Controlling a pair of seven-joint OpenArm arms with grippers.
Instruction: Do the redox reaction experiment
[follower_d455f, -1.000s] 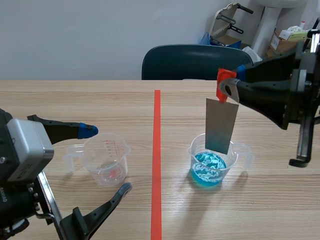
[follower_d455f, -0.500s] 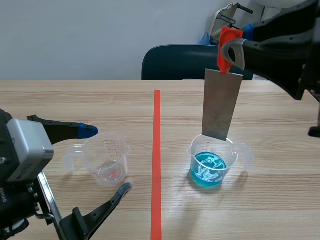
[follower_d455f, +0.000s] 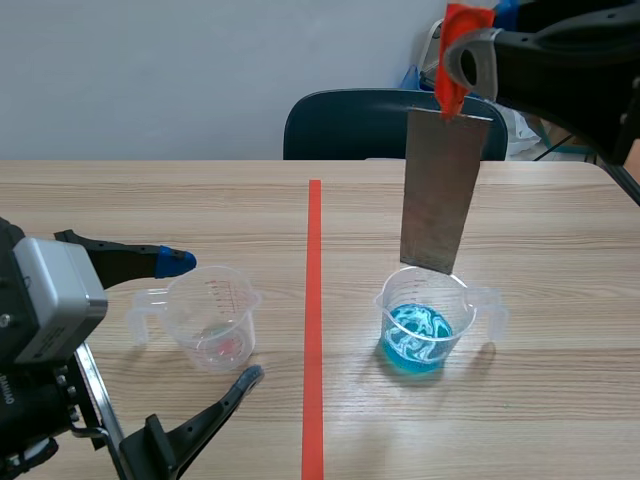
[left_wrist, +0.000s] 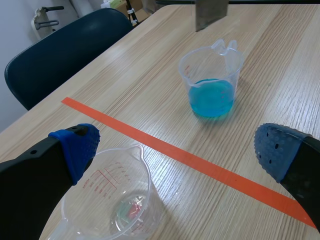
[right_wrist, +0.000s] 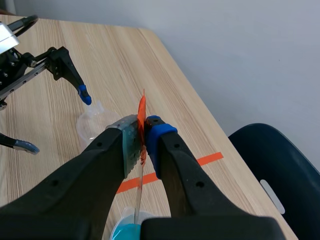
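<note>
One strip (follower_d455f: 440, 190) hangs above the blue beaker (follower_d455f: 425, 322), grasped by the right pincer (right_wrist: 144, 131); left pincer (left_wrist: 175, 145) released around the clear beaker (left_wrist: 107, 200).

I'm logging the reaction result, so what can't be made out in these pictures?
Metal strip: left wrist view's edge cuts off all but its lower end; right wrist view shows it edge-on.
Blue beaker: right wrist view, mostly hidden behind the right fingers.
Clear beaker: scale markings too small to read in any view.

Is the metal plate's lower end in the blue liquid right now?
No, the metal plate hangs from the right hand with its lower edge above the blue liquid.
</note>
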